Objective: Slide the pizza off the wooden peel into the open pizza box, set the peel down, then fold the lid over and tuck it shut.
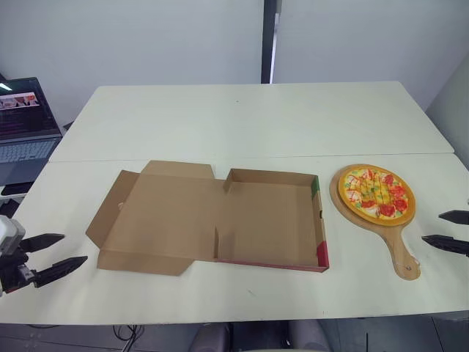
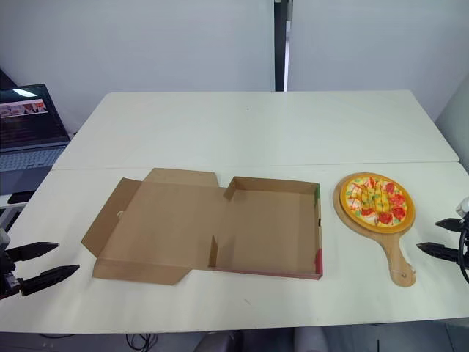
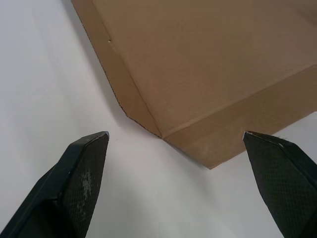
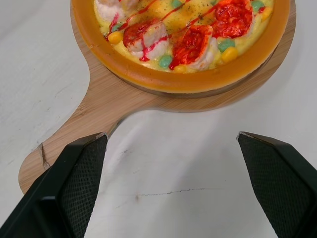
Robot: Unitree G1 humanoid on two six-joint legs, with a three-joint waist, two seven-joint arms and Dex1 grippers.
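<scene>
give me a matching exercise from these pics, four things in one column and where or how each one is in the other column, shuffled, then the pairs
1. round toy pizza with orange crust
2. brown cardboard pizza box
3. open grey laptop
4. right claw

A. lying open, lid flat on the white table
B. open, near the handle of the round wooden peel
C. beyond the table's left edge
D. resting on the peel

Pairs: 1-D, 2-A, 3-C, 4-B

We are counting one pizza (image 1: 377, 192), one wooden peel (image 1: 400, 249), one pizza box (image 1: 271, 220), one laptop (image 1: 26, 121). We are logging two grippers: left gripper (image 1: 74, 247), right gripper (image 1: 431, 227).
</scene>
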